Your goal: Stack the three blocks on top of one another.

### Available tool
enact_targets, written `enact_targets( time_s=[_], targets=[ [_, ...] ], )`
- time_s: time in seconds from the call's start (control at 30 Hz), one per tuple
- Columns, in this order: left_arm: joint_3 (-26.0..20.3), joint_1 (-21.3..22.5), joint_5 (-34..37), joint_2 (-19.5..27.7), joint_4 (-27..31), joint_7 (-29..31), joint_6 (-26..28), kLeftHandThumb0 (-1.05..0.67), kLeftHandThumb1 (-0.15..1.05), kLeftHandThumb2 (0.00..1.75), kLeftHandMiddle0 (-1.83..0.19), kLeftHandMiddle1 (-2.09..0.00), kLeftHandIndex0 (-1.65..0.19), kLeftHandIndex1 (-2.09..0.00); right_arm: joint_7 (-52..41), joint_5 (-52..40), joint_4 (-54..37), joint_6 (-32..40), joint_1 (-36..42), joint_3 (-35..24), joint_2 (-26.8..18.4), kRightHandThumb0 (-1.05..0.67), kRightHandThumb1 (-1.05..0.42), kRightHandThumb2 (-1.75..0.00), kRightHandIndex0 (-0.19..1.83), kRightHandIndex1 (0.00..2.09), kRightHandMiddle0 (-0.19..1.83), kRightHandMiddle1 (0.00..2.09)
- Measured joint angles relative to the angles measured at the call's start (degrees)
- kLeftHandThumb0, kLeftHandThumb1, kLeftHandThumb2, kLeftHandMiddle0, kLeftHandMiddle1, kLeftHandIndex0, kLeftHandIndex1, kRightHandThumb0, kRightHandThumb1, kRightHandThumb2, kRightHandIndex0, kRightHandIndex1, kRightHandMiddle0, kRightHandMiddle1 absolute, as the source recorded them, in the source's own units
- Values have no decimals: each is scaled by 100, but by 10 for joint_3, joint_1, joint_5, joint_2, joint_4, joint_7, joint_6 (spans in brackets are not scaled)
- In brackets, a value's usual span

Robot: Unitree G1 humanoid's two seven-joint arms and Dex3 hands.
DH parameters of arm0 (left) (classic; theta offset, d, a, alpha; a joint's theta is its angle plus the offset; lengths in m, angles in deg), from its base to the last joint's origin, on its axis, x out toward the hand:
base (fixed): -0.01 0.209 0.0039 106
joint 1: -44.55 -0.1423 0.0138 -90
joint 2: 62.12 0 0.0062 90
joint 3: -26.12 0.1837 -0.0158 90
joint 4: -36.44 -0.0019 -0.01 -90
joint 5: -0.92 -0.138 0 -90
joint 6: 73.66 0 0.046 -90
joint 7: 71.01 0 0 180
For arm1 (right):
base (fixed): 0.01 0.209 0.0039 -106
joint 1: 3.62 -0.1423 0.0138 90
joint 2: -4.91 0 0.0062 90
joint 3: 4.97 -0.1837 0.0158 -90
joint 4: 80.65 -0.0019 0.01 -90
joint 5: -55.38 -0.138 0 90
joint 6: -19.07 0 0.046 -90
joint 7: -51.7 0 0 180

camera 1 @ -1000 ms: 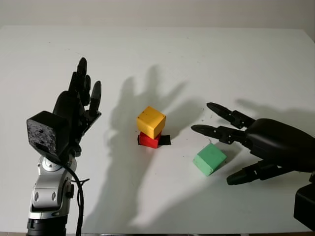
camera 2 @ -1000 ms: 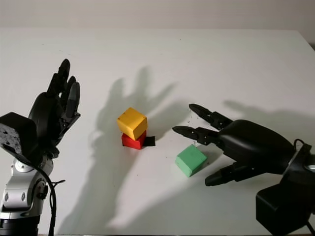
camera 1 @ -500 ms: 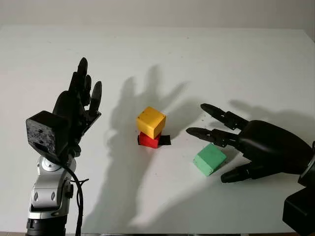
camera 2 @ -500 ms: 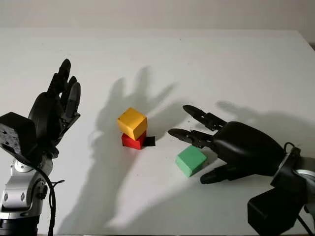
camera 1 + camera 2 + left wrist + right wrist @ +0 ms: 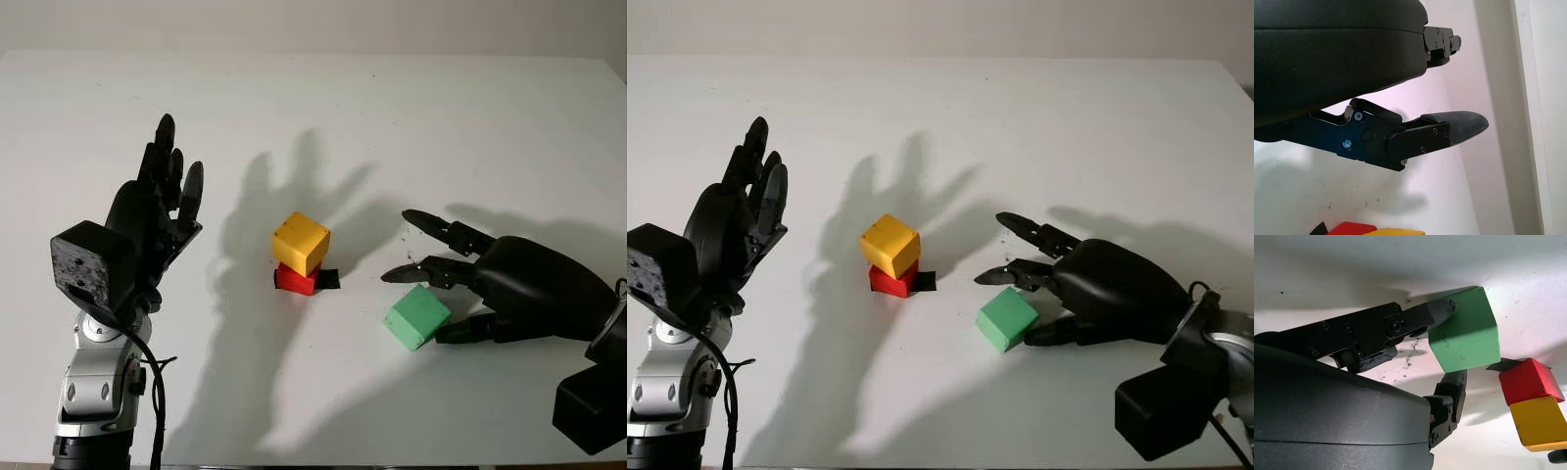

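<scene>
While the yellow block (image 5: 302,243) already sits on the red block (image 5: 295,280) near the middle of the white worktop (image 5: 441,108), the green block (image 5: 418,316) lies alone just to the right of that pair, and the right hand (image 5: 446,294) is much the nearer one to it. Its fingers (image 5: 1427,316) bracket the green block, one tip touching an upper edge, though a firm pinch is not yet evident (a closing grasp, I judge). The left hand (image 5: 162,201) is open, raised well to the left. Three blocks in all: one yellow, one red, one green.
</scene>
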Motion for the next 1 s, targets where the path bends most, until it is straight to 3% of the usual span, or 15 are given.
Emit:
enact_targets(
  time_s=[0.33, 0.67, 1.0],
  targets=[
    [0, 0, -2, 0, 0, -5, 0, -65, 105, 61, 6, -6, 5, -6, -50, -87, 4, 2, -8, 21, 0, -40, -105, -7, 1, 6, 2, 140],
    [2, 1, -8, 0, -2, -11, 0, -65, 105, 59, 5, -6, 5, -7, -156, -230, -29, 98, -9, 28, 0, -44, -104, -6, 1, 6, 1, 151],
    [2, 1, -15, 0, -5, -12, 0, -66, 105, 59, 5, -6, 4, -6, -183, -268, -51, 151, -9, 20, 5, -44, -105, -7, 5, 6, -2, 161]
  ],
)
